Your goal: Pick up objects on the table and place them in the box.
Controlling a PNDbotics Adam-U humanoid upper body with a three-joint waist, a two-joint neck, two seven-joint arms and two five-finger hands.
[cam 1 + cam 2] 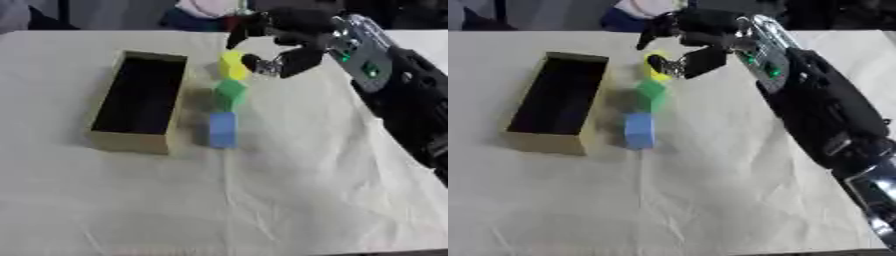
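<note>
Three blocks lie in a row just right of the box: a yellow block (231,66) farthest away, a green block (230,93) in the middle and a blue block (222,129) nearest me. The tan open box (131,141) has a dark inside in which nothing shows. My right hand (293,37) reaches in from the right at the far end of the row. Its fingers curl over the top of the yellow block and its thumb (259,63) hovers nearer me than the block, not touching it. Whether the block is off the cloth I cannot tell. My left hand shows in neither view.
A wrinkled white cloth (262,200) covers the table. My right forearm (824,115) stretches along the right side of the table. The table's far edge runs just behind the hand.
</note>
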